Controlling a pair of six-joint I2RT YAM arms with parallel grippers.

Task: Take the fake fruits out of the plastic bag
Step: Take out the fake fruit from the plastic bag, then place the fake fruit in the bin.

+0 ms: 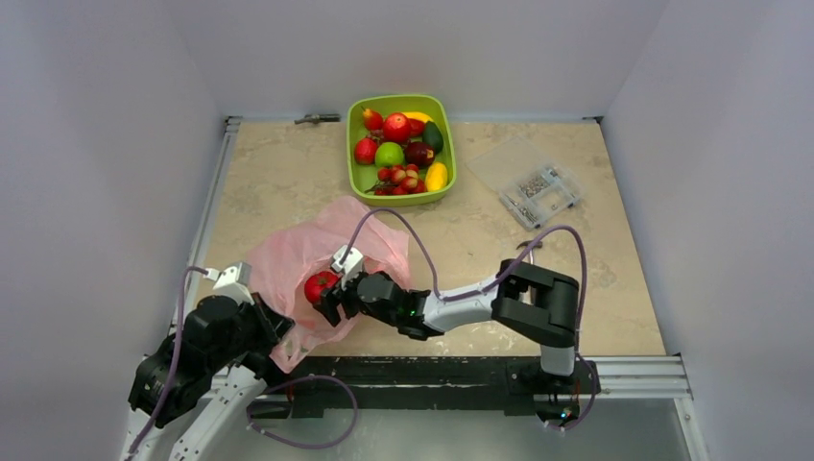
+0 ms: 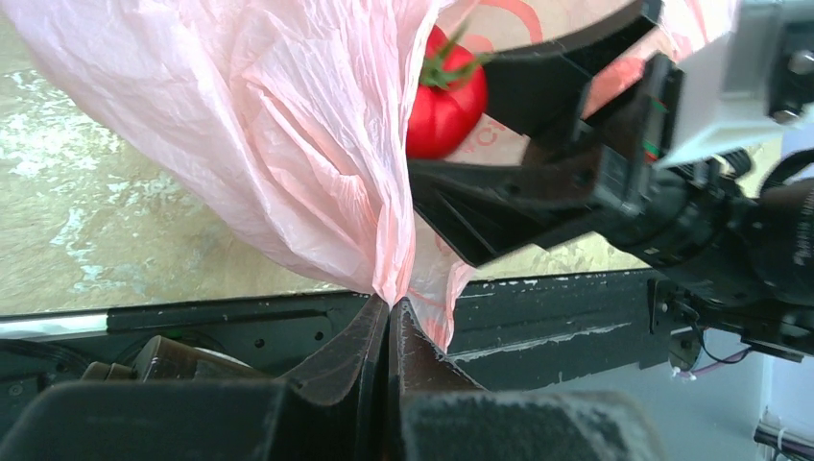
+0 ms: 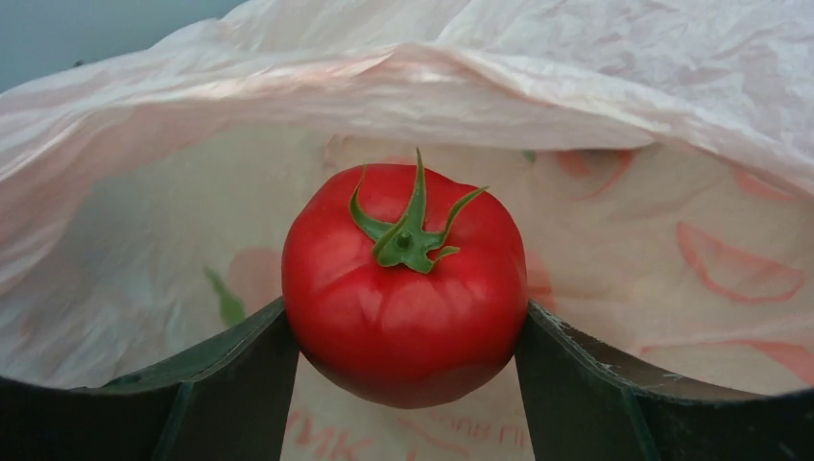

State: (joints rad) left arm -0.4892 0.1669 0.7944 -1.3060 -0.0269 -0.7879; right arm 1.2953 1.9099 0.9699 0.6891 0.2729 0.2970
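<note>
**Tomato gripped at the bag's mouth**

The right fingers (image 1: 331, 302) are closed on a red tomato (image 3: 403, 288), one on each flank, so they stand fairly wide with the fruit filling the gap. The tomato's green stalk faces the right wrist camera. It sits at the open mouth of the pink bag (image 1: 288, 254). Crinkled plastic arches over it, and more of the bag lies behind and below it.

The left fingers (image 2: 389, 322) are pressed tight together on a gathered fold at the bag's near edge. From that pinch the plastic rises in a taut sheet. In the left wrist view the tomato and the right fingers show just past this sheet, close by.

From above, the bag lies on the table (image 1: 278, 182) at the near left, with both arms meeting at its near side. Just beyond it, at the far edge, a green tray (image 1: 353, 154) holds the other fruits (image 1: 398, 154). A clear box (image 1: 533, 182) of small parts lies to the tray's right.
</note>
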